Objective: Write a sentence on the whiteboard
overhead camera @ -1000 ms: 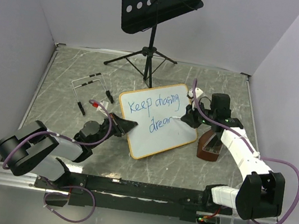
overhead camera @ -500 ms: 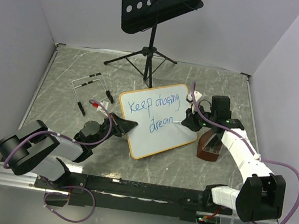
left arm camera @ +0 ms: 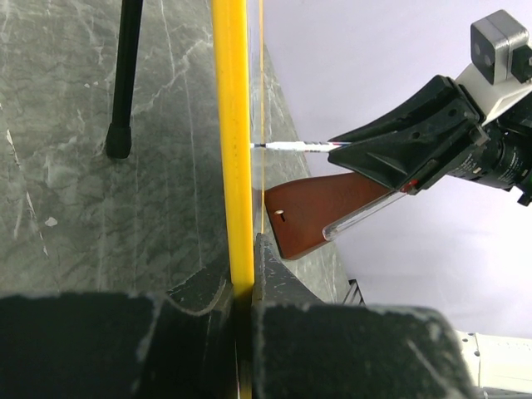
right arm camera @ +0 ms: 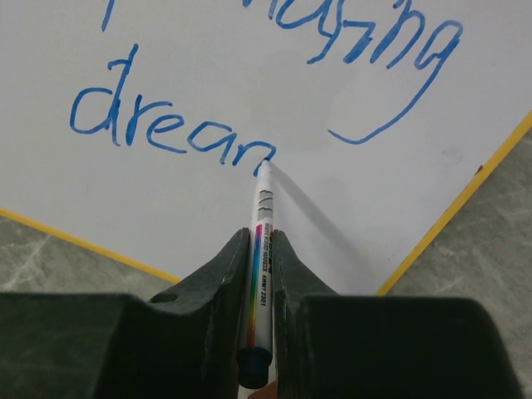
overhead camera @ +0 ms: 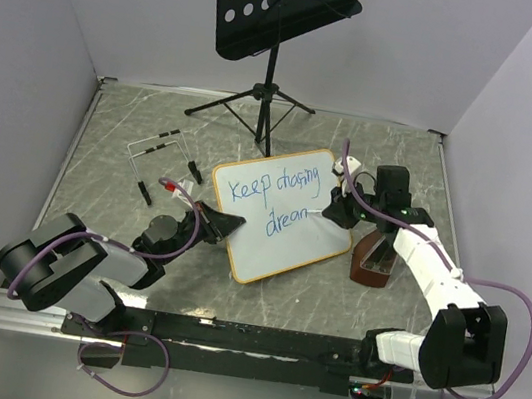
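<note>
Grey marble table (overhead camera: 116,125), left gripper (left arm camera: 242,283) clamped on the whiteboard (overhead camera: 283,253) edge, right gripper (right arm camera: 260,243) pinching a marker (right arm camera: 263,199), tip touching the sentence (right arm camera: 166,137).

The sentence (right arm camera: 170,137) now ends in an "n", with the marker (right arm camera: 260,241) still at its end.

The whiteboard (overhead camera: 278,217) hogged mid-table: left gripper (overhead camera: 230,222) clamped its near-left edge, right gripper (overhead camera: 331,213) pinched a marker (right arm camera: 261,224) over its right side. Tripod legs (overhead camera: 266,129) fenced the back, a brown wooden block (overhead camera: 373,260) sat just off the right edge, small black sticks (overhead camera: 145,191) littered far left. Open table (overhead camera: 404,156) lay far right and near front.
</note>
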`<action>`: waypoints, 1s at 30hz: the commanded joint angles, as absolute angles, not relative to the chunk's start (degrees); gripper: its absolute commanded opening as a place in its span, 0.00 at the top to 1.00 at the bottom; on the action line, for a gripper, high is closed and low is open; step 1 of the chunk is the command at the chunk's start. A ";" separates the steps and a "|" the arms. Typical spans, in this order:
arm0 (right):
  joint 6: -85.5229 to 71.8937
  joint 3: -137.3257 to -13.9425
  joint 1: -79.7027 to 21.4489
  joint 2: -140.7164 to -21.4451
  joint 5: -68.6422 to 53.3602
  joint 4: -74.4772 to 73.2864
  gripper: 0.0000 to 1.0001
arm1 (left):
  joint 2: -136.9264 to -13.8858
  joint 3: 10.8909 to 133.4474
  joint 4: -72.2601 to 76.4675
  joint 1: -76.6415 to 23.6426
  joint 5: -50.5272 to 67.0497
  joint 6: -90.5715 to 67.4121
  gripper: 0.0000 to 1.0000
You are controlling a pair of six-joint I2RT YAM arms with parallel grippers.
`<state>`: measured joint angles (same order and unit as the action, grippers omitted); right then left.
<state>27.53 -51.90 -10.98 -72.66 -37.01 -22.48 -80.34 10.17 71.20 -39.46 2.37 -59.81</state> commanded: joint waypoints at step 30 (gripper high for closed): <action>31.55 -51.50 -9.58 -70.31 -36.30 -26.46 1.00 | -79.63 10.99 77.52 -39.81 4.31 -57.48 0.99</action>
